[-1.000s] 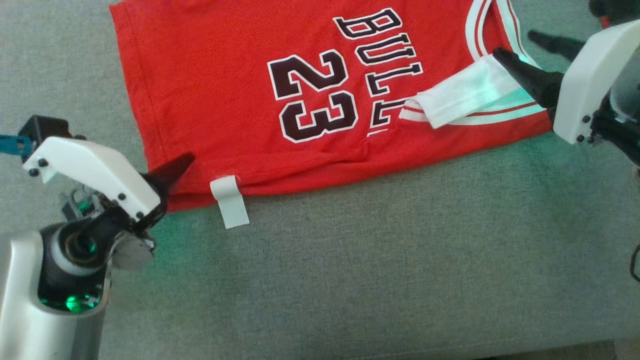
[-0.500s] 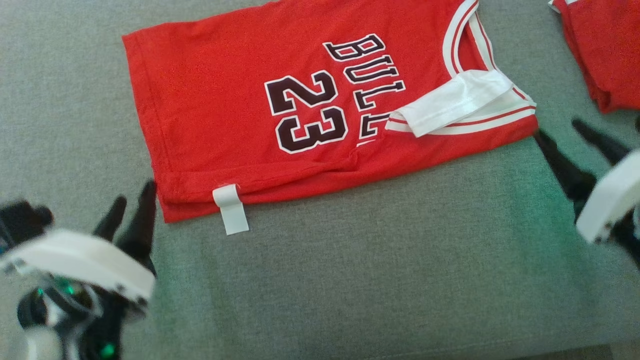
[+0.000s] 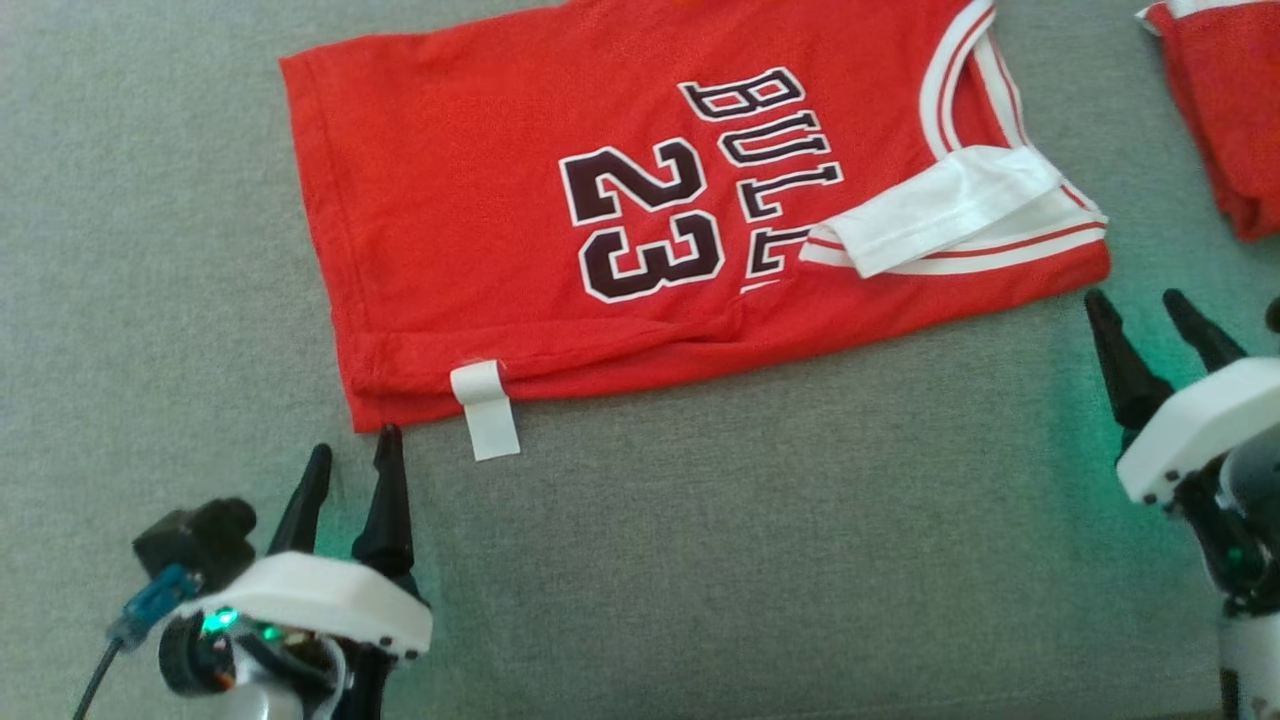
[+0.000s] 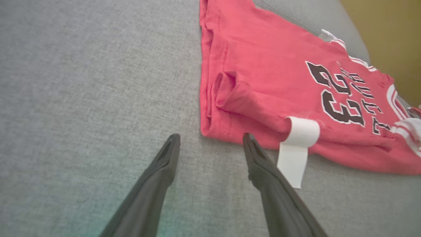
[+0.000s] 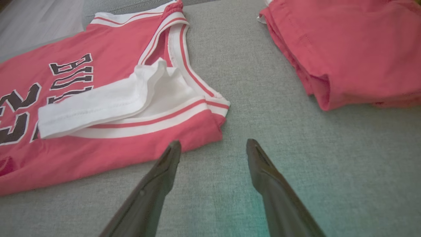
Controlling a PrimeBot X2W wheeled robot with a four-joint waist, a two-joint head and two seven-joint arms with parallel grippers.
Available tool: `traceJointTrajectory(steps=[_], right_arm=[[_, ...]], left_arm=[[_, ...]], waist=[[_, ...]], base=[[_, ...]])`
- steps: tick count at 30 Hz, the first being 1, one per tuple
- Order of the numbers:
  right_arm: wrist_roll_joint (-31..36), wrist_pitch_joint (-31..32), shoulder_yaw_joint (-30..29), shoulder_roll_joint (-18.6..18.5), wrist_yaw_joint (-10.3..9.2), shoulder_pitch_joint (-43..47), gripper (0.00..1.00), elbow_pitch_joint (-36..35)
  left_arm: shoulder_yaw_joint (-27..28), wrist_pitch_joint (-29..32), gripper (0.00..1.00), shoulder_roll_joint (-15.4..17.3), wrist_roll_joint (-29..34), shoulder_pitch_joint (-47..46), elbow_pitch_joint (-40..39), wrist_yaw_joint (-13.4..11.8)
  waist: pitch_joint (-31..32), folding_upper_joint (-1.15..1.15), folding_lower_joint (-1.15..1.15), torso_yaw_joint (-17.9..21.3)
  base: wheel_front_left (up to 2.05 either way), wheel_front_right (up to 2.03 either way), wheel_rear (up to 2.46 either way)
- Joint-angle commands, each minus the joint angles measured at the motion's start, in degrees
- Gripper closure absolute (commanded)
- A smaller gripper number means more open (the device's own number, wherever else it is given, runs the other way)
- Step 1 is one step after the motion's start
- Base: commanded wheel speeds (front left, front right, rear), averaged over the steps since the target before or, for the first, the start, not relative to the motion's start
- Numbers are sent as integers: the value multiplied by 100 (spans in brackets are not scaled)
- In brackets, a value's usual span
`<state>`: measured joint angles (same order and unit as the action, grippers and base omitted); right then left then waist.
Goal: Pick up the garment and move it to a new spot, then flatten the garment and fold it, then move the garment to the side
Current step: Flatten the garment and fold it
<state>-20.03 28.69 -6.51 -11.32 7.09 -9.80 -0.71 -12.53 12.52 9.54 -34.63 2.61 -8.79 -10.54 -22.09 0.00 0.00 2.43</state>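
The garment (image 3: 480, 200), a red short-sleeved cotton basketball jersey with white trim, lies on the grey woven fabric surface (image 3: 700, 560) across the upper half of my head view, its length running left to right.

Closest to me, the left end effector (image 3: 354, 441) sits at the lower left with its two dark fingers (image 3: 386, 500) spread wide and nothing between them. The inner fingertip is just beside the jersey's near-left corner, and I cannot tell whether it touches. The right end effector (image 3: 1135, 297) is at the lower right, likewise wide and empty, pointing toward the near-right corner by the shoulder but apart from it. I read that placement as deliberate: one at each end of the near edge, where a long fold gets laid down or picked up.

That near edge is doubled over on itself, a thick rolled lip in the left wrist view, which suggests a lengthwise fold is already in. A white rectangular fabric label (image 3: 485, 420) sticks out from the lip onto the grey. Further in, the black number 23 (image 3: 645, 220) and the lettering face up, partly cut off by the fold. A white sleeve lies flipped across the chest near the shoulder, so the fold is not clean there.

Beyond, at the top right, a second red folded garment (image 3: 1220, 120) rests well apart, probably the side pile. My guess is that a crosswise fold comes next.
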Motion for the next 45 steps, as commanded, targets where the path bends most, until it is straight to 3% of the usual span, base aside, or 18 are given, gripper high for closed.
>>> traceJointTrajectory(steps=[1,13,35,41,44,45], right_arm=[[35,-38,47,-84,40,-209,0,-156],[185,-105,169,-88,40,-609,0,311],[174,-57,467,-2,40,-1004,0,904],[95,75,693,-30,40,-1167,0,1113],[-7,129,758,-42,40,-1239,0,1216],[-62,156,787,-43,40,-1259,30,1249]], left_arm=[[185,-60,0,1,70,-309,-107,21],[94,-34,0,54,140,-721,491,81],[-257,358,0,109,195,-849,579,79],[-330,401,22,76,146,-884,652,116],[-364,422,53,77,130,-925,723,150],[-382,440,64,80,119,-940,748,171]], waist=[[-37,0,0,-36],[-103,0,0,25],[-186,0,0,65],[-204,0,0,32],[-197,0,0,9],[-192,0,0,4]], base=[[0,0,0],[0,0,0],[0,0,0],[0,0,0],[0,0,0],[0,0,0]])
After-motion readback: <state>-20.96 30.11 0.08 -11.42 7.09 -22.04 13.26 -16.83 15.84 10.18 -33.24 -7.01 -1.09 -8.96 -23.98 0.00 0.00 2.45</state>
